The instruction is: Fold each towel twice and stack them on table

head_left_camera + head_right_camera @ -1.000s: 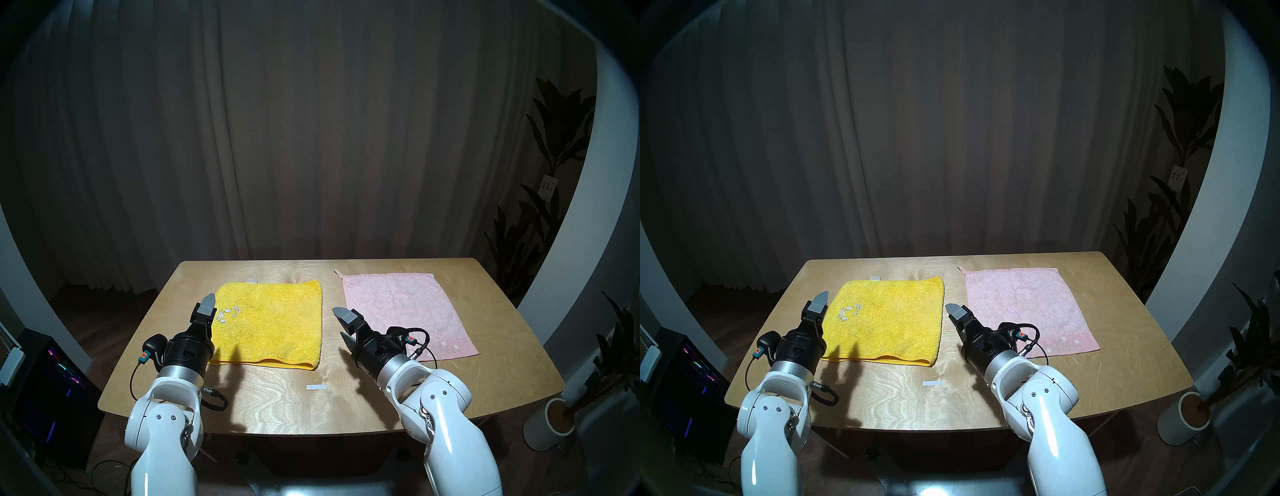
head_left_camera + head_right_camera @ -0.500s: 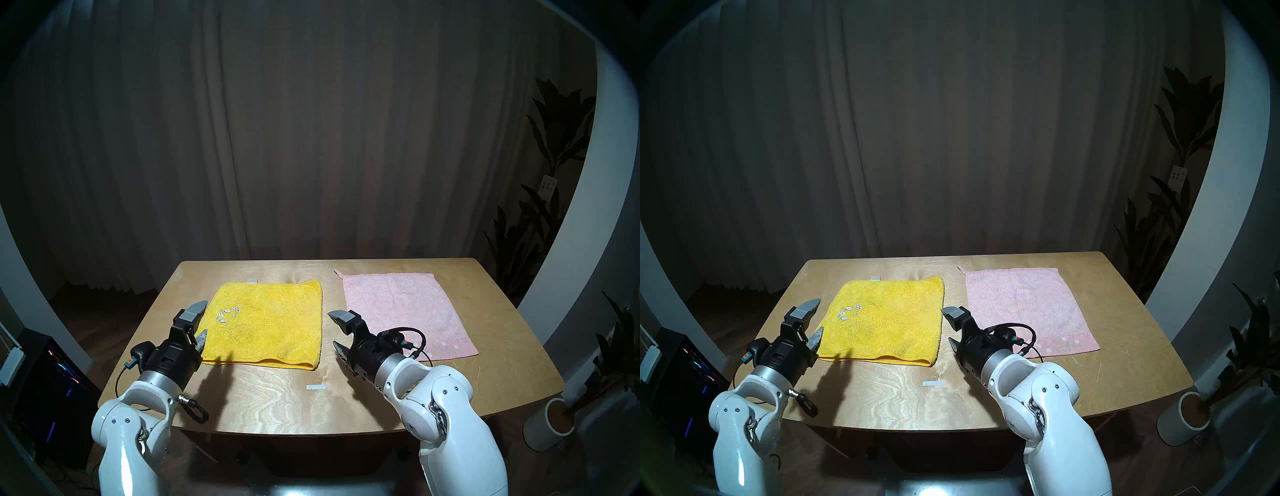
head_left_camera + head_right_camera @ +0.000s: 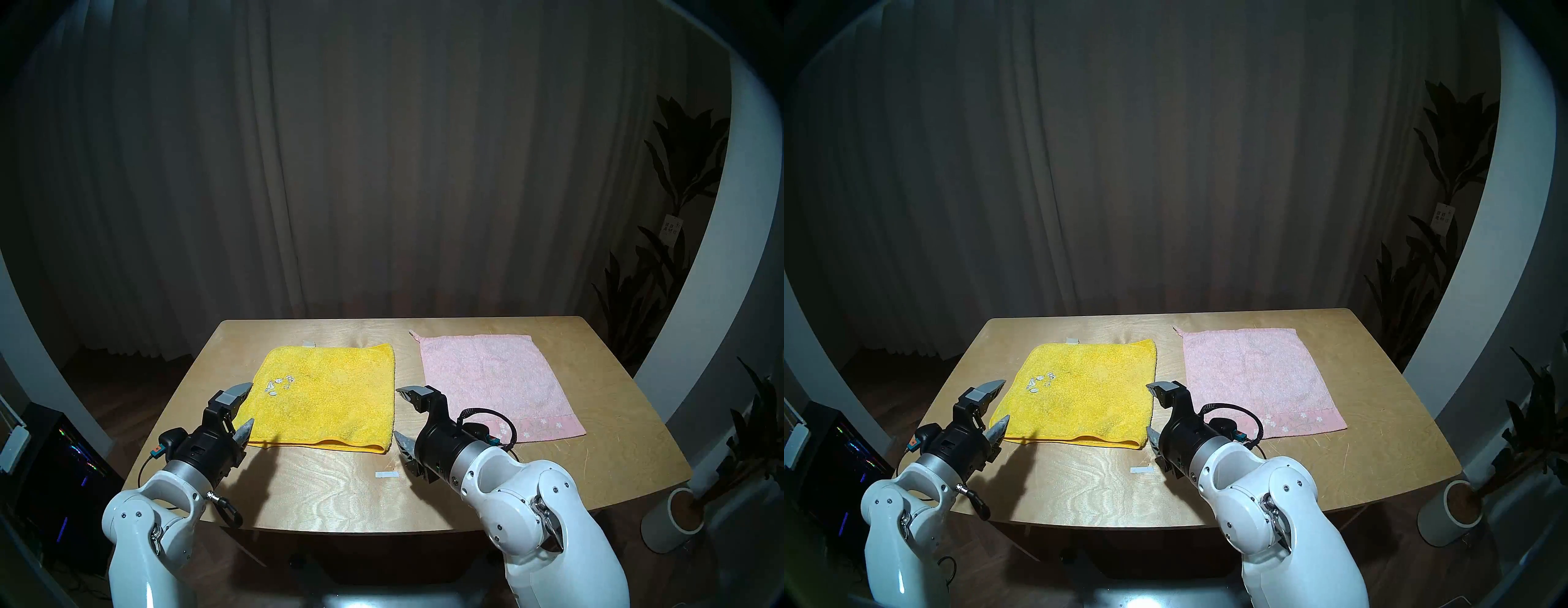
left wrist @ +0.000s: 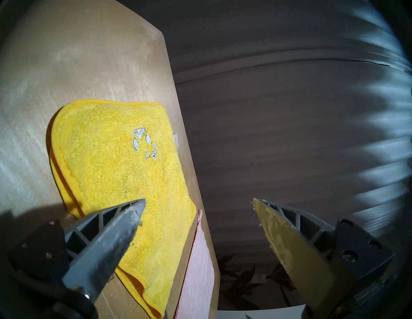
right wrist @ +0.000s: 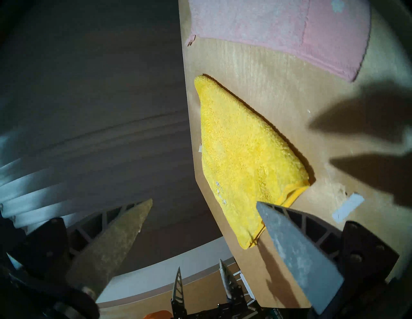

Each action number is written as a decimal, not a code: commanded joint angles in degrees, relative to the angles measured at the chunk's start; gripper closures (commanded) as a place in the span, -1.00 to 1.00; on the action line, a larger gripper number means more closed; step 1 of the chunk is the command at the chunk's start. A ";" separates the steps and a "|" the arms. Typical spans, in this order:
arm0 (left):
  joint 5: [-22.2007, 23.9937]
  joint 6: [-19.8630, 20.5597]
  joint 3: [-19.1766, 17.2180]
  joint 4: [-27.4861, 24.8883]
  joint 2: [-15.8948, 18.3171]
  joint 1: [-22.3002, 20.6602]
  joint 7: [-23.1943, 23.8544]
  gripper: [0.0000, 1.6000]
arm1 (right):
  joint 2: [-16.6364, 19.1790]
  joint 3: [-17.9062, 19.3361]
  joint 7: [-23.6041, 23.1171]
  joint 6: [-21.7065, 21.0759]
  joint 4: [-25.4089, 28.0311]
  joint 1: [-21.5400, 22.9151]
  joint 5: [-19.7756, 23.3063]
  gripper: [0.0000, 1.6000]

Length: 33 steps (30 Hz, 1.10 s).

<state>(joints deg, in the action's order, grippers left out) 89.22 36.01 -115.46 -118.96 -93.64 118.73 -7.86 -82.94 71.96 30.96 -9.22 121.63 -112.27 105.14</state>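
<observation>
The plywood table (image 3: pixel 339 488) carries both towels side by side, well ahead of and below the fingers of both arms. The pink towel (image 3: pixel 496 378) lies flat in a single layer, beyond and to the outer side of the right gripper (image 3: pixel 405 414), its flowered border band along the near edge. The yellow towel (image 3: pixel 326 395) lies between the two grippers; the doubled hem along its near edge, seen from the left wrist, suggests it has had its first fold. Its long axis runs roughly across the table, from one gripper toward the other, though it looks nearly square from the head.

The left gripper (image 3: pixel 242 407) hovers just off the yellow towel's near left corner, fingers spread wide and empty, one finger above the other. The right gripper also stands wide and empty, stacked the same way, above the bare wood in the gap between the two towels, close to the yellow towel's right edge.

For a second fold, the yellow towel sits inward of both sets of fingers, and the left gripper appears nearer to a corner. A white tape strip (image 3: pixel 387 474) lies on the wood near the right gripper.
</observation>
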 commanded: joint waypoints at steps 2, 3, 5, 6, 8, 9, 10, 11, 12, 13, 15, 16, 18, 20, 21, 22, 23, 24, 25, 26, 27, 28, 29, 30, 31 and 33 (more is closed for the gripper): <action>1.91 1.44 -1.28 2.08 1.04 -0.72 -0.99 -1.00 | 4.50 -4.58 -1.61 7.80 1.64 -0.08 -0.82 -1.00; 2.15 1.57 -1.39 2.43 1.06 -0.81 -1.09 -1.00 | 4.87 -5.10 -1.46 8.41 1.33 0.17 -0.55 -1.00; 2.68 1.97 -1.50 3.12 1.13 -1.13 -1.47 -1.00 | 6.11 -6.79 -1.91 11.03 0.49 1.12 -0.04 -1.00; 2.95 2.18 -1.44 3.40 1.12 -1.29 -1.41 -1.00 | 6.86 -7.82 -3.07 11.75 0.05 1.58 -0.65 -1.00; 3.33 2.58 -1.19 3.86 1.14 -1.67 -1.75 -1.00 | 7.53 -9.17 -3.52 12.32 -0.73 2.41 -0.17 -1.00; 3.49 2.75 -1.10 4.06 1.16 -1.85 -1.90 -1.00 | 8.85 -10.64 -3.98 15.11 -0.96 3.26 0.12 -1.00; 3.73 2.92 -1.02 4.29 1.15 -2.02 -2.08 -1.00 | 9.24 -11.36 -4.35 15.64 -1.39 3.75 0.32 -1.00; 3.93 3.12 -0.96 4.53 1.21 -2.19 -2.22 -1.00 | 9.97 -12.27 -4.67 17.16 -1.67 4.44 0.63 -1.00; 4.01 3.19 -0.88 4.77 1.22 -2.36 -2.33 -1.00 | 9.45 -12.30 -4.75 16.60 -2.04 4.56 0.40 -1.00; 4.20 3.26 -0.84 5.06 1.20 -2.58 -2.76 -1.00 | 10.24 -13.47 -5.00 18.92 -2.40 5.54 0.36 -1.00; 4.38 3.23 -0.79 5.68 1.24 -3.08 -3.68 -1.00 | 10.47 -14.73 -4.89 20.90 -3.54 6.86 0.25 -1.00; 4.55 3.46 -0.78 5.89 1.46 -3.26 -4.00 -1.00 | 11.09 -15.88 -5.02 22.21 -4.23 7.98 0.79 -1.00; 3.47 3.79 -0.61 5.85 2.50 -3.35 -3.65 -1.00 | 11.08 -16.84 -5.04 23.34 -4.74 8.75 0.06 -1.00; 4.34 3.82 -0.93 6.09 2.32 -3.68 -4.90 -1.00 | 11.37 -18.02 -4.68 25.34 -5.35 9.92 0.59 -1.00; 4.20 3.95 -1.01 6.07 2.64 -3.72 -5.28 -1.00 | 11.10 -18.12 -4.86 25.51 -5.54 9.80 0.81 -1.00; 4.12 4.17 -1.11 6.06 2.99 -3.73 -5.98 -1.00 | 11.39 -19.23 -4.44 27.24 -6.33 11.13 0.62 -1.00; 4.52 4.27 -1.33 6.16 2.98 -3.81 -6.54 -1.00 | 11.51 -19.93 -4.16 28.20 -6.86 11.92 1.57 -1.00; 4.28 4.50 -1.46 6.04 3.44 -3.69 -7.15 -1.00 | 11.49 -20.42 -4.31 28.85 -7.16 12.29 1.32 -1.00; 4.26 4.51 -1.72 5.98 3.58 -3.54 -7.90 -1.00 | 11.63 -21.10 -4.37 29.78 -7.55 12.96 1.54 -1.00; 4.50 4.64 -2.00 6.05 3.62 -3.46 -8.05 -1.00 | 11.76 -21.73 -4.16 30.66 -7.87 13.58 1.58 -1.00; 4.90 4.94 -2.35 6.01 3.74 -3.35 -8.28 -1.00 | 11.90 -22.52 -4.16 31.64 -8.28 14.31 1.40 -1.00; 5.17 5.20 -2.63 5.93 3.85 -3.30 -8.76 -1.00 | 12.05 -23.25 -3.97 32.44 -8.48 14.83 1.71 -1.00; 5.49 5.41 -2.89 5.90 3.89 -3.26 -9.17 -1.00 | 12.16 -23.75 -4.10 33.10 -8.68 15.21 1.50 -1.00; 5.69 5.62 -3.14 6.01 4.03 -3.22 -9.50 -1.00 | 12.31 -24.70 -3.92 34.23 -9.17 16.27 1.34 -1.00; 6.02 5.75 -3.43 6.40 4.08 -3.36 -10.01 -1.00 | 12.25 -25.10 -4.12 34.61 -9.47 16.56 1.14 -1.00; 6.39 5.85 -3.75 7.05 4.27 -3.93 -10.79 -1.00 | 12.29 -26.70 -3.53 36.16 -10.48 18.28 1.64 -1.00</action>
<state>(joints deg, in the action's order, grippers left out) 94.51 41.45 -118.35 -111.94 -90.36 115.79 -18.03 -70.57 48.06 27.14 23.86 111.32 -99.28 106.85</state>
